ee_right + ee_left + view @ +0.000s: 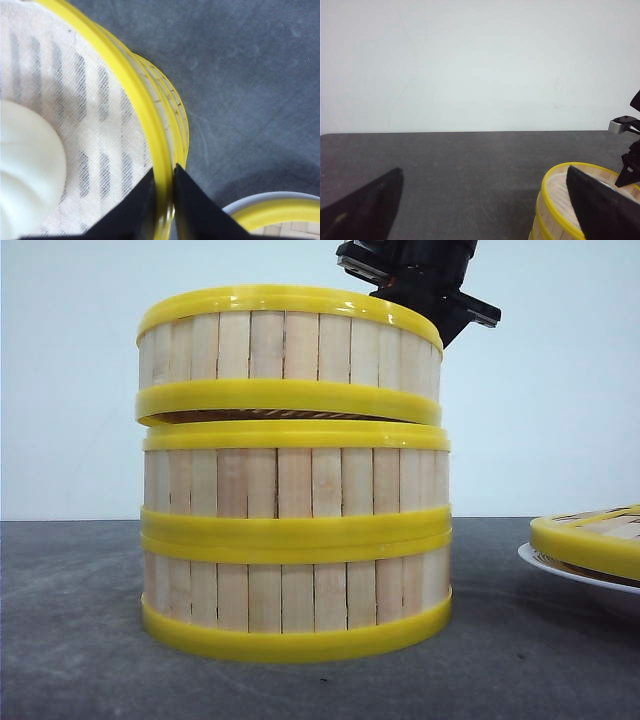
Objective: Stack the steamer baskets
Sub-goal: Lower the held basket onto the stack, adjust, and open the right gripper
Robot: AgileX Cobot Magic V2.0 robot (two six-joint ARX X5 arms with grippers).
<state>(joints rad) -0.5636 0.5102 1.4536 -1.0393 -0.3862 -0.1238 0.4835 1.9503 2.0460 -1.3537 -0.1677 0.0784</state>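
The right gripper point(164, 200) pinches the yellow rim of the top basket point(290, 355), one finger point(135, 210) inside the wall and the other outside it, both pressed against the rim. In the front view the black arm shows above and behind that basket's right edge. The top basket sits tilted over the stack: its left side is lifted, with a dark gap above the middle basket point(296, 485), while its right side looks to rest on that basket's rim. Inside the top basket lies a white mesh liner point(95, 125) over slats, with a white bun point(27, 165) on it.

The middle basket stands squarely on the bottom basket point(296, 600), rims touching, and the bottom one rests on the dark grey table point(70, 640).

The left gripper point(485, 205) hangs with its fingers spread wide and empty, just beside the stack; one finger point(602, 210) overlaps the top basket in its view.

Right of the stack, well apart, a white plate point(575, 585) carries a yellow-rimmed slatted lid point(590, 540).
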